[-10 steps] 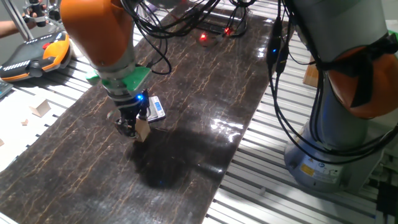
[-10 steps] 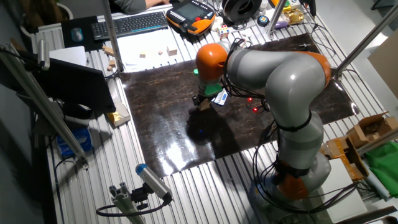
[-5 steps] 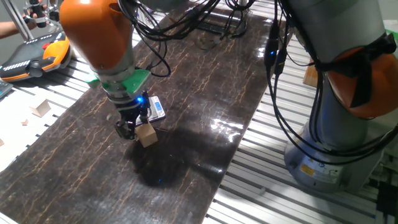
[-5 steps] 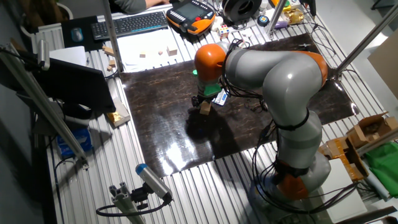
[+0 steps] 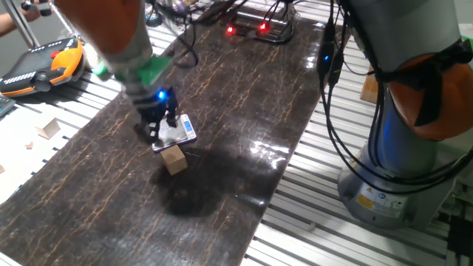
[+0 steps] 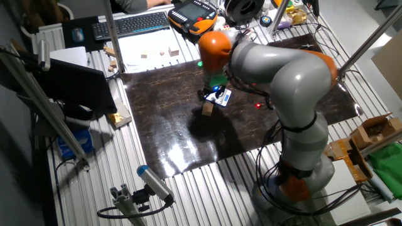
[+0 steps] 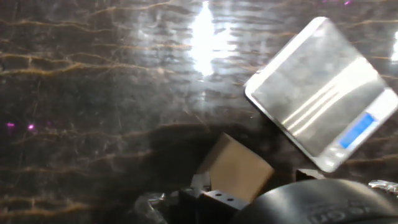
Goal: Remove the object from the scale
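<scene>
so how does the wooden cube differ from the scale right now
The wooden cube is light tan and matte; the scale is silver and shiny with a blue display strip. The cube is a blocky box, the scale a flat slab. The cube is the smaller of the two. Both rest on the dark mat, apart from each other.

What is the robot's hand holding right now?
Nothing. The wooden cube sits on the dark mat beside the scale, apart from the gripper, which is above the cube.
</scene>
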`<state>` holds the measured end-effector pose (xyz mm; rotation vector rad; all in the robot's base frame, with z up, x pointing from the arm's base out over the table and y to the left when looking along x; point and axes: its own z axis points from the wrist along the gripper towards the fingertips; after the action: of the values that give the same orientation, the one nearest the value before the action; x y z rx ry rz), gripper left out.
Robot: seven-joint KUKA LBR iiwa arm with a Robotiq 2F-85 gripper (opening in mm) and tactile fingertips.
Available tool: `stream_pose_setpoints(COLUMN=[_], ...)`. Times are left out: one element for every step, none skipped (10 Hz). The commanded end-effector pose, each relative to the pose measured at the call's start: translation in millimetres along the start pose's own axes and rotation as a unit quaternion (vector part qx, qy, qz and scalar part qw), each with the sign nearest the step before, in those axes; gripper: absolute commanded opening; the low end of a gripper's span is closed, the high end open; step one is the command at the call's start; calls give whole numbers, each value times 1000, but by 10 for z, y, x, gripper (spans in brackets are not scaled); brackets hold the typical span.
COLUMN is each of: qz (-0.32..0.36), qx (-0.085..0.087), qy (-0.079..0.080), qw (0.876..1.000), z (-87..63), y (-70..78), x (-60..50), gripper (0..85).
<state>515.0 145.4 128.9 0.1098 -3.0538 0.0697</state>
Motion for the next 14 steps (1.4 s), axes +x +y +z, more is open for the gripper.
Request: stream_pose_setpoints(qz=[-6, -16, -26, -35, -40, -43, -44, -47, -49, -50, -51, -56, -60, -63], qx=[-10, -12, -15, -29, -28, -28, -28, -23, -19, -18, -17, -13, -14, -15], qy=[0, 9, 20, 28, 30, 29, 25, 21, 16, 14, 10, 2, 0, -2], qw=[1000, 1000, 999, 999, 998, 998, 998, 998, 998, 998, 998, 998, 998, 998], z=[-468, -572, -670, -787, -877, -947, -988, -1008, -1022, -1040, -1055, -1060, -1050, -1033], y=[-78, -156, -263, -412, -536, -639, -695, -722, -724, -720, -717, -725, -737, -746], x=[45, 35, 10, -34, -60, -52, -28, 4, 41, 75, 107, 140, 158, 167], gripper=[480, 313, 157, 7, 7, 7, 7, 7, 7, 7, 7, 7, 7, 7])
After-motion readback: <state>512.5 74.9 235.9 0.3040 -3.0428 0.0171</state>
